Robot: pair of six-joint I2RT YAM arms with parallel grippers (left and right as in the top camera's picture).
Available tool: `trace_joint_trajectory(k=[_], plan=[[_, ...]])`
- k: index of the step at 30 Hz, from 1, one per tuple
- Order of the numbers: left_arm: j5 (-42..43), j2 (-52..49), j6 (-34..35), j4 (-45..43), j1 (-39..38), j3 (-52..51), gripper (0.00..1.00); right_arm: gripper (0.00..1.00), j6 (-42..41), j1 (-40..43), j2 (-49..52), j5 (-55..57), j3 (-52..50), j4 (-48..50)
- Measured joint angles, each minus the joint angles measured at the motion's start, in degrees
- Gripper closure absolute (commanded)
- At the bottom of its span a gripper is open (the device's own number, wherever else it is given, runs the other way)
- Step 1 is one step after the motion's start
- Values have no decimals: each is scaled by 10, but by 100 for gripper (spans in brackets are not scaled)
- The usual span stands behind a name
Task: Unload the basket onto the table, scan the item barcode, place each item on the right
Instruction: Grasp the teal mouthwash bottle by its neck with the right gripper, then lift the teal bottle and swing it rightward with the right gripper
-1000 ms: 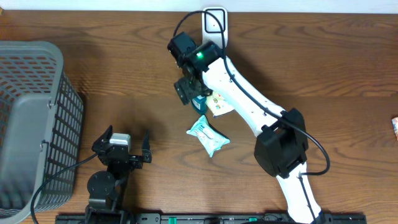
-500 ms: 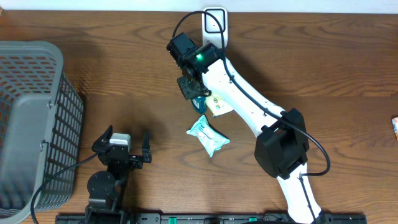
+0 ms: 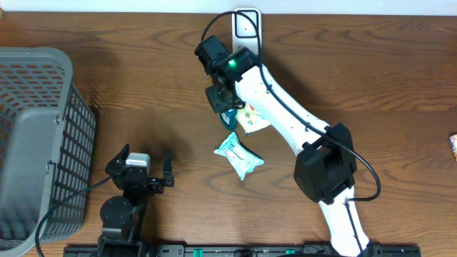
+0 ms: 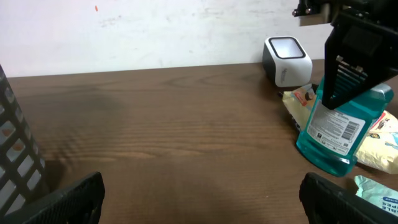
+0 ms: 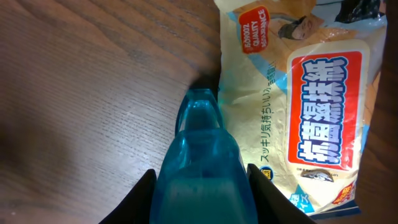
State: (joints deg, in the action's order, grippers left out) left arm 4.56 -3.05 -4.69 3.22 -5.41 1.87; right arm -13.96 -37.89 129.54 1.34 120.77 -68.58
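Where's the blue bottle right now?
Left wrist view, right side: the blue bottle is tilted in the right gripper, against the yellow pouch, near the white scanner.

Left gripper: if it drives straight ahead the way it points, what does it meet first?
Nothing nearby, it seems. The left gripper faces bare table, then the white wall at the back. The white scanner and teal bottle stand right of that line, though depth is hard to judge.

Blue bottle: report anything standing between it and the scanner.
The yellow packet, in part. The right gripper is shut on the blue bottle; part of the yellow packet lies between it and the scanner. The rest of the packet lies beside it.
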Motion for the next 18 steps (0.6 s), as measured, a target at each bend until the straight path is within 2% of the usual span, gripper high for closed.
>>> trace_joint_trajectory(k=[6, 9, 18], plan=[[0, 0, 0, 0, 0, 0, 0, 93, 39, 37, -12, -127, -10, -6], [0, 0, 0, 0, 0, 0, 0, 97, 71, 65, -27, -220, -13, -14], [0, 0, 0, 0, 0, 0, 0, 99, 197, 200, -81, -416, -13, -149]])
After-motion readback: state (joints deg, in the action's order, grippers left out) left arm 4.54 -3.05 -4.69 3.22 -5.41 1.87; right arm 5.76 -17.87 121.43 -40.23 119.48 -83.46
